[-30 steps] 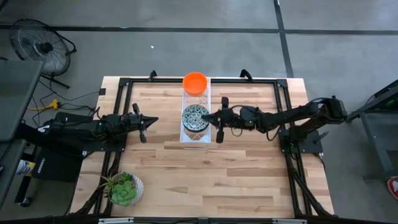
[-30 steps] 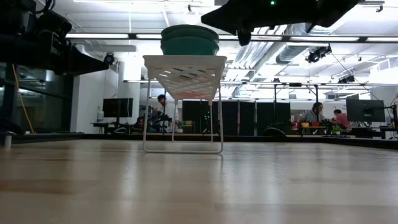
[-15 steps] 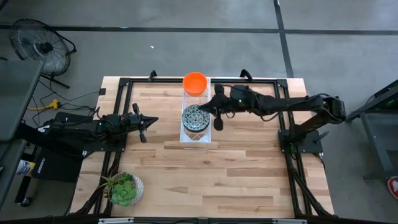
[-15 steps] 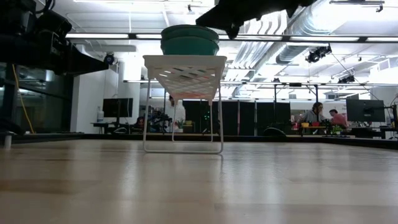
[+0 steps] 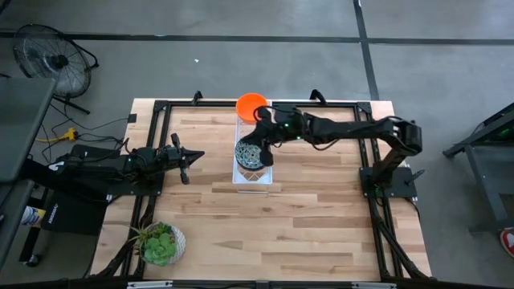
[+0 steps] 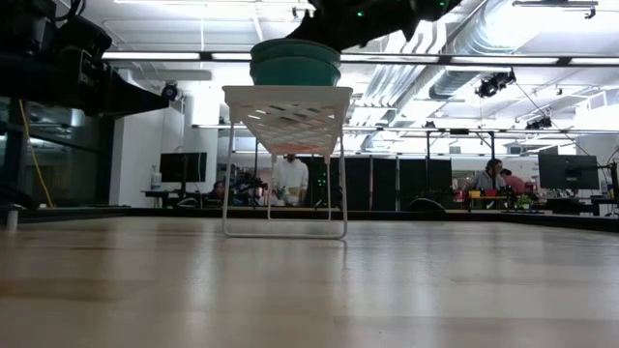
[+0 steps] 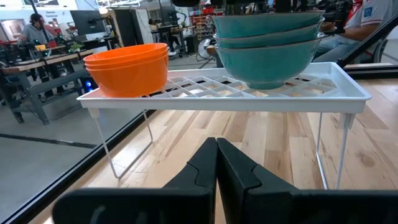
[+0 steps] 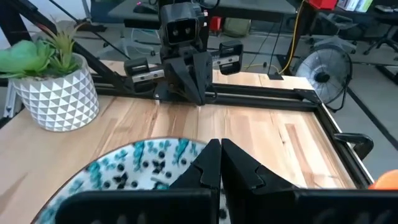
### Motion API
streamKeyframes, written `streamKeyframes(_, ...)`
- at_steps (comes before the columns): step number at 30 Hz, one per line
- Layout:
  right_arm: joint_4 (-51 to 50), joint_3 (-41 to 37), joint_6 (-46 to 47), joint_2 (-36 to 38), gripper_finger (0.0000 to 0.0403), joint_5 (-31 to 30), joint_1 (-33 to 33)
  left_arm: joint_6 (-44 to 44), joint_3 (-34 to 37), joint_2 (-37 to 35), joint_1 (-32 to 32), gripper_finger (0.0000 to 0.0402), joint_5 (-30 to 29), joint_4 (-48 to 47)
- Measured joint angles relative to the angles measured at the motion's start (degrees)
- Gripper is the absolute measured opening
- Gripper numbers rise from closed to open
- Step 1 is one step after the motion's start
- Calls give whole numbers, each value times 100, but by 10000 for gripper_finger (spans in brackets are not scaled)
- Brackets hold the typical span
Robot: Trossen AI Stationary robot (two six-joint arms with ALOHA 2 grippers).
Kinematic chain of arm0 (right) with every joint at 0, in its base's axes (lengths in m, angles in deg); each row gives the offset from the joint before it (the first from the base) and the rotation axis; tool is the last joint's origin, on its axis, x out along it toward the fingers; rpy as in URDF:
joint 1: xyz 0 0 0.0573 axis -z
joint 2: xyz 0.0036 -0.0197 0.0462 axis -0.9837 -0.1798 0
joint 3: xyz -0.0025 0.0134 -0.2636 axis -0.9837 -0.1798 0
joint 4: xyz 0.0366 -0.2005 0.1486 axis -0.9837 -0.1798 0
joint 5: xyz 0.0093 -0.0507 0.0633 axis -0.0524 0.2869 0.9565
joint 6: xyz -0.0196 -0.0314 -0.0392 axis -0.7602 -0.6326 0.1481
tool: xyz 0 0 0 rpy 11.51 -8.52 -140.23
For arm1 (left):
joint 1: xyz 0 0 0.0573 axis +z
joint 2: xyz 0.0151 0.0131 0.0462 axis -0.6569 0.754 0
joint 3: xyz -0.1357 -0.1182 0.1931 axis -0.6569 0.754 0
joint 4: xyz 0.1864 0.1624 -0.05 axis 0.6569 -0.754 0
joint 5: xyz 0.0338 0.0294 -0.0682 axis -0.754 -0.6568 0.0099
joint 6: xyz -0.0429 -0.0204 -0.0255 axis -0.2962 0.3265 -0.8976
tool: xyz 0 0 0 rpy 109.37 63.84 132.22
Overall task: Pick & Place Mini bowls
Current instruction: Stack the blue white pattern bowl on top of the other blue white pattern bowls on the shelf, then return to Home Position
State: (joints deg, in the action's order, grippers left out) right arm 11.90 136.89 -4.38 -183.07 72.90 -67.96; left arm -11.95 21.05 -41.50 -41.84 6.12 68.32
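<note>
A white wire rack [image 5: 251, 174] stands on the table. On it sit a stack of orange mini bowls [image 5: 251, 104] at the far end and a stack of three blue-grey patterned mini bowls [image 5: 249, 156] at the near end. My right gripper [image 5: 257, 140], shut, reaches in from the right and stands over the patterned stack; its wrist view shows the fingertips [image 8: 219, 155] above the top bowl's speckled inside [image 8: 137, 171]. In the low view it is just above the stack [image 6: 295, 60]. My left gripper [image 5: 193, 156], shut, waits left of the rack, level with the patterned stack. My right gripper points its shut fingers slanting down from the table's right at the top patterned bowl, near its far right rim [image 5: 259, 147]. I cannot tell whether the fingertips touch the bowl. The stack rests on the rack.
A white patterned pot with a green plant [image 5: 161, 243] stands at the table's near left corner. A black frame [image 5: 161, 104] runs along the table edges. Bare wood lies near and right of the rack. People work at desks in the room behind [image 6: 290, 179].
My right gripper has swung from the right of the rack toward the table's left and far edge and now stands over the patterned bowl stack. It has stayed shut. The bowls and the left arm have kept still.
</note>
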Motion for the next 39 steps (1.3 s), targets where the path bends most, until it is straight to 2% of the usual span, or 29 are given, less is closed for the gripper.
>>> streamKeyframes(7, -514, 528, -42, -233, 0, -10, -4, 0, 0, -2, 0, 1, 0, 2)
streamKeyframes(15, -774, 549, -36, -258, 0, -83, -7, 0, 0, -1, 1, 1, 1, 1)
streamKeyframes(28, -657, 545, -160, -297, 0, -159, -8, 0, 0, 0, 0, 1, 0, 2)
streamKeyframes(35, -932, 545, -175, 64, 0, -217, -97, 0, 0, 0, 0, 1, 0, 4)
streamKeyframes(39, -1451, 442, -388, 488, 0, -611, -331, 0, 0, -2, 1, 1, 0, 2)
